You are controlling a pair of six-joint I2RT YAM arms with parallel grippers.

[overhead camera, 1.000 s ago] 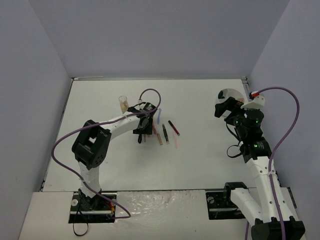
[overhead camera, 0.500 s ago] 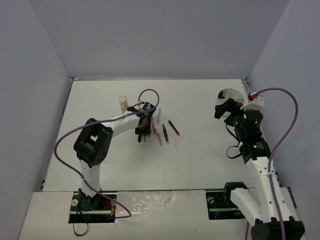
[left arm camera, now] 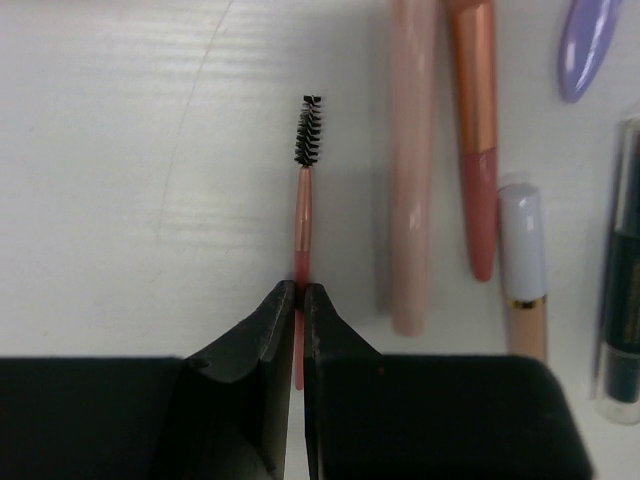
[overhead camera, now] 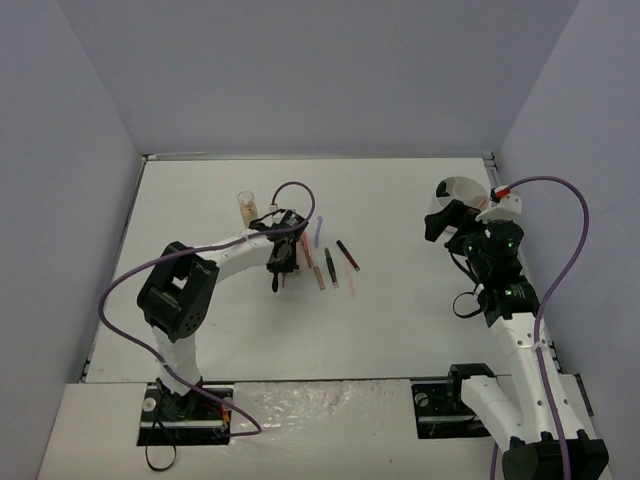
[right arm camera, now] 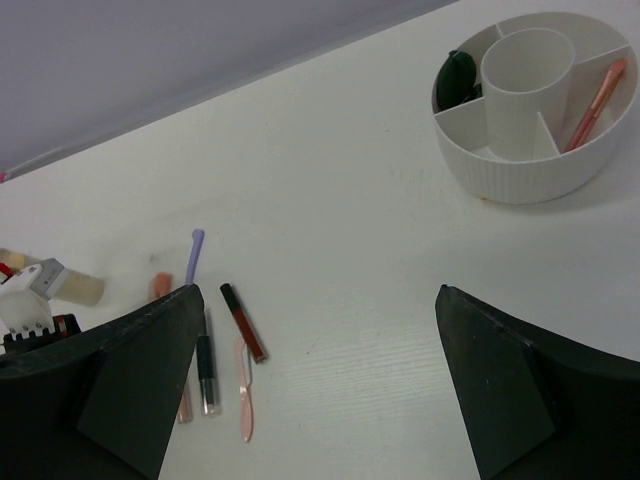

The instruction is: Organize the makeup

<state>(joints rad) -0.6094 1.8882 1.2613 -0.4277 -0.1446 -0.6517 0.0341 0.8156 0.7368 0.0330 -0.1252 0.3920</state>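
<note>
Left wrist view: the brush wand (left arm camera: 303, 210) loses its lower handle between the closed fingers of the left end effector (left arm camera: 297, 300). The 12 o'clock edge cuts the pale pink tube (left arm camera: 412, 150) and orange stick (left arm camera: 475, 100). The lilac stick (left arm camera: 587, 40) is cut at 1 o'clock and the dark tube (left arm camera: 622, 300) at 3 o'clock.

Right wrist view: I see the green disc (right arm camera: 458, 78) left of the centre cup (right arm camera: 525, 80) of the divided bowl (right arm camera: 530, 175). A blurred beige shape (right arm camera: 85, 290) at 9 o'clock I cannot identify.

Top view: the right arm (overhead camera: 490, 250) covers part of the bowl.
</note>
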